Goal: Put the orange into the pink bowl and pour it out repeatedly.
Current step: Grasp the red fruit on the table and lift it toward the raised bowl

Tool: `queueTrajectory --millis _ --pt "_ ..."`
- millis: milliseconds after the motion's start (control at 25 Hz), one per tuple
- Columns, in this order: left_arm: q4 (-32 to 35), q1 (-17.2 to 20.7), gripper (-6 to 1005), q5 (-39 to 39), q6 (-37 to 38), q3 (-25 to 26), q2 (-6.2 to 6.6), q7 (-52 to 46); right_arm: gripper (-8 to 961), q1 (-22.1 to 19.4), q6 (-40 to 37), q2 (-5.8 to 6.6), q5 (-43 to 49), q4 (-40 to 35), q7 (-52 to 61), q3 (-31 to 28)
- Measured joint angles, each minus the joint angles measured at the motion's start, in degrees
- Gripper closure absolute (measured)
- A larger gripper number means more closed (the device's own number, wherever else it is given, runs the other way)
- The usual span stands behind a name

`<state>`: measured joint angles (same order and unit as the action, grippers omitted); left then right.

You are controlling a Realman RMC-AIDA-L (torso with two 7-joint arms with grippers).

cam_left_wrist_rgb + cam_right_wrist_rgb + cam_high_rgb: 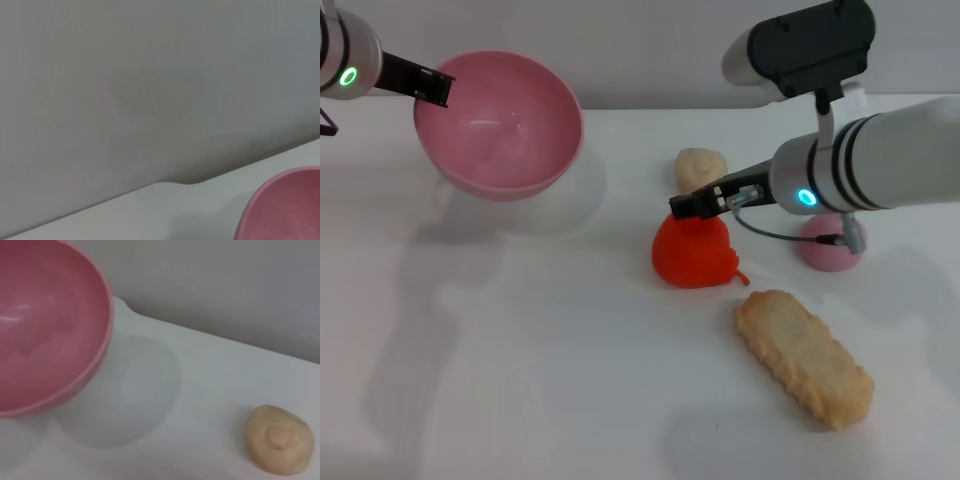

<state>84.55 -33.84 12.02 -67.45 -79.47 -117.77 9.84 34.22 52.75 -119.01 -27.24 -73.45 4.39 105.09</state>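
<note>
While left hand pinches pink bowl rim, bowl lifted and tilted, empty. Orange on counter, directly under right hand; can't tell that grip.

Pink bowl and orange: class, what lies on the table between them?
Nothing: the head view shows bare white table between the pink bowl, held raised by the left gripper, and the orange.

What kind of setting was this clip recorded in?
Probably a lab or test bench rather than a kitchen: a bare white table against a plain grey wall, set only with toy food, such as the soft orange, a long biscuit and a small cream bun.
</note>
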Motion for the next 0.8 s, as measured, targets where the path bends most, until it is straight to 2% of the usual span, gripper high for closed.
queueTrajectory --millis 520,800 --pt "-0.7 -0.6 958 0.1 0.2 -0.5 -0.09 0.0 183 3.8 -3.1 0.0 -6.3 10.3 -1.4 1.9" --pt "-0.7 -0.7 958 0.1 0.3 -0.3 -0.09 0.8 195 5.1 -2.6 0.03 -7.2 12.2 -3.3 2.6"
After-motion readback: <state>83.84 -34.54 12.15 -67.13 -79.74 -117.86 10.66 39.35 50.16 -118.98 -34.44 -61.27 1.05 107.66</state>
